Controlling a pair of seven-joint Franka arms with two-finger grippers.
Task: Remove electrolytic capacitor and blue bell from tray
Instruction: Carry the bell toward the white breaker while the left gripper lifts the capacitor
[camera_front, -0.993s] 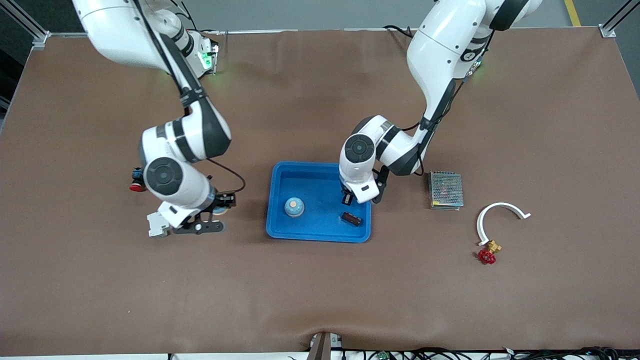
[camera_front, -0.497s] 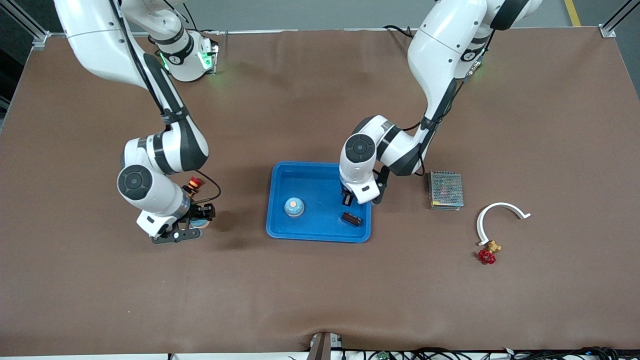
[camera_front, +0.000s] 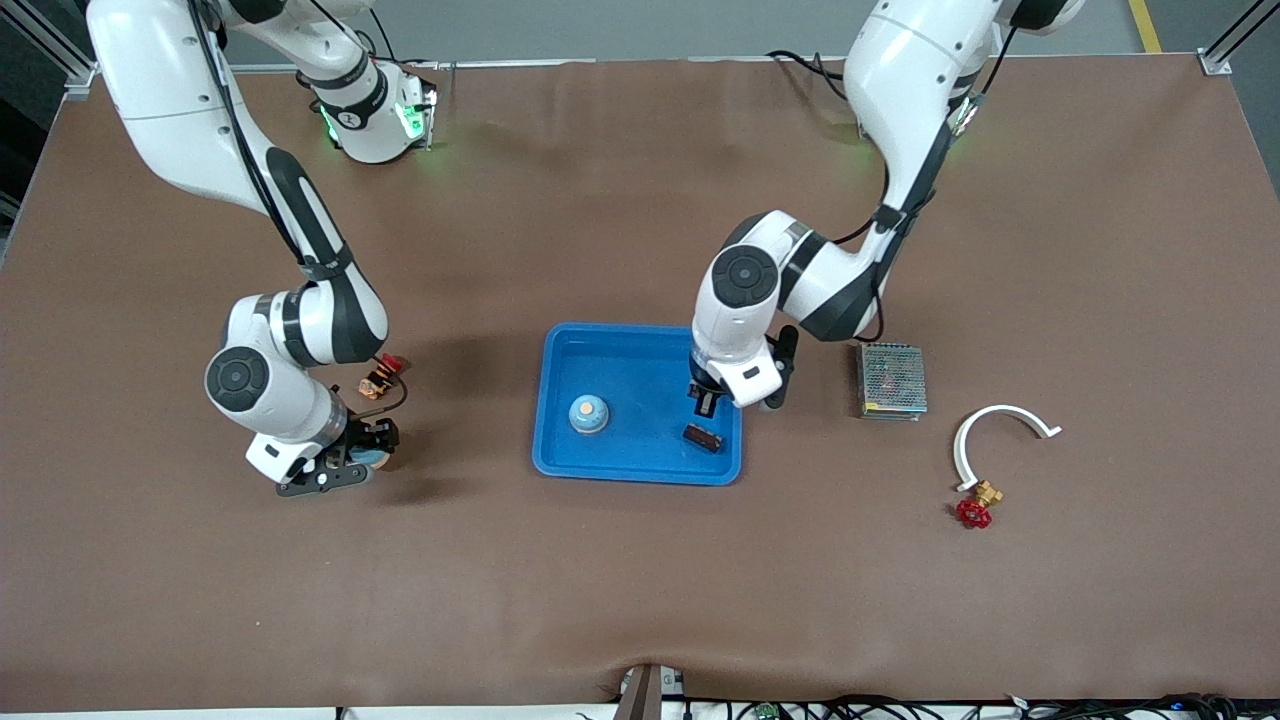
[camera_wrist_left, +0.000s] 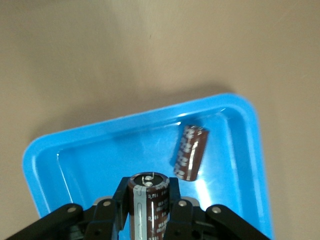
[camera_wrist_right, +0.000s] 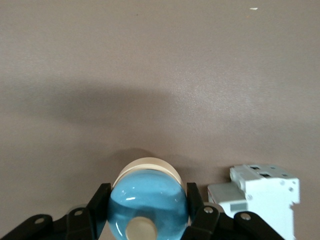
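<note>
Front view: a brown cloth-covered table (camera_front: 640, 600) with cables along its nearest edge. Nearest lies a red valve (camera_front: 973, 513) beside a white curved clip (camera_front: 990, 425). The right gripper (camera_front: 340, 468) pinches a blue bell (camera_wrist_right: 147, 210) over the cloth (a white breaker (camera_wrist_right: 260, 192) sits close by). Mid-table, a blue tray (camera_front: 560, 345) holds a second bell (camera_front: 589, 414) and a capacitor (camera_front: 703, 437). Over it, the left gripper (camera_front: 706, 403) clamps another capacitor (camera_wrist_left: 148, 200). A metal mesh box (camera_front: 891, 380) lies beside the tray; grey floor shows farthest away.
</note>
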